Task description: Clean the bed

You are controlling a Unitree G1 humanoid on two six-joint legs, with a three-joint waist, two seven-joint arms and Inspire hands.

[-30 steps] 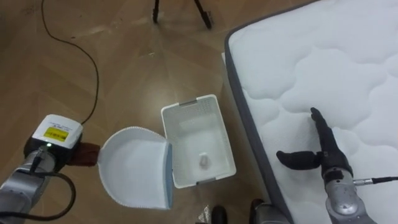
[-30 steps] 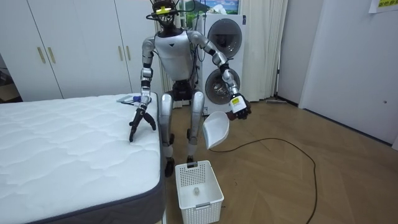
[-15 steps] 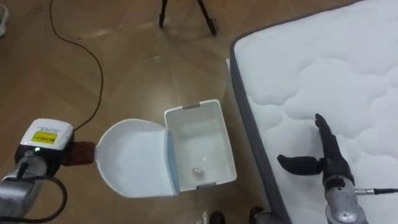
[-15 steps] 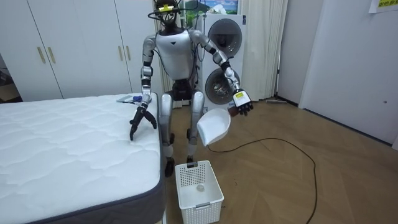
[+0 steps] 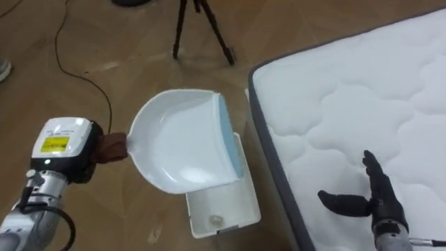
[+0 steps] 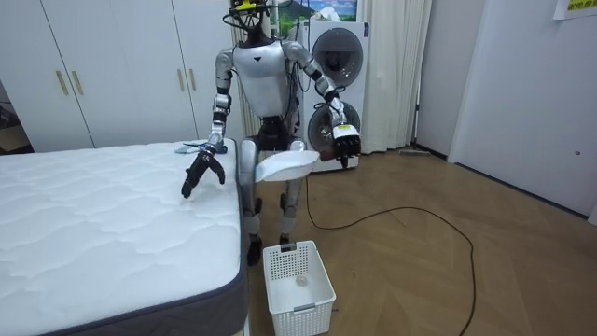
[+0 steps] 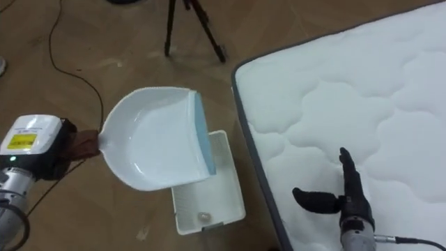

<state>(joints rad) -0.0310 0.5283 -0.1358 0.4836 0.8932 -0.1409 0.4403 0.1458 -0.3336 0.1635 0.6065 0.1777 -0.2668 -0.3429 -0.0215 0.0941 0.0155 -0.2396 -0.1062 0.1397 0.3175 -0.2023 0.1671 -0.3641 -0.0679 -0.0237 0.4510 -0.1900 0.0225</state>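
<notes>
My left hand (image 5: 66, 150) is shut on the brown handle of a white dustpan (image 5: 181, 139) with a blue lip. I hold the dustpan about level over a white slatted basket (image 5: 223, 209) on the floor beside the bed. A small pale scrap (image 5: 218, 220) lies in the basket. My right hand (image 5: 373, 199) is open over the white quilted mattress (image 5: 362, 90), fingers straight and thumb out to the side. In the room view I stand at the bed's (image 6: 103, 224) corner with the dustpan (image 6: 284, 165) at hip height and my right hand (image 6: 201, 168) just above the mattress.
Dark tripod legs (image 5: 202, 28) stand on the wooden floor beyond the basket, and a black cable (image 5: 77, 63) runs across it. A small blue item (image 6: 191, 147) lies on the bed's far corner. Stacked washing machines (image 6: 336, 93) and white wardrobes (image 6: 112, 65) stand behind me.
My left arm swung the dustpan up from its tipped pose beside the basket to level and higher. My right hand rose slightly off the mattress. The eye views shifted.
</notes>
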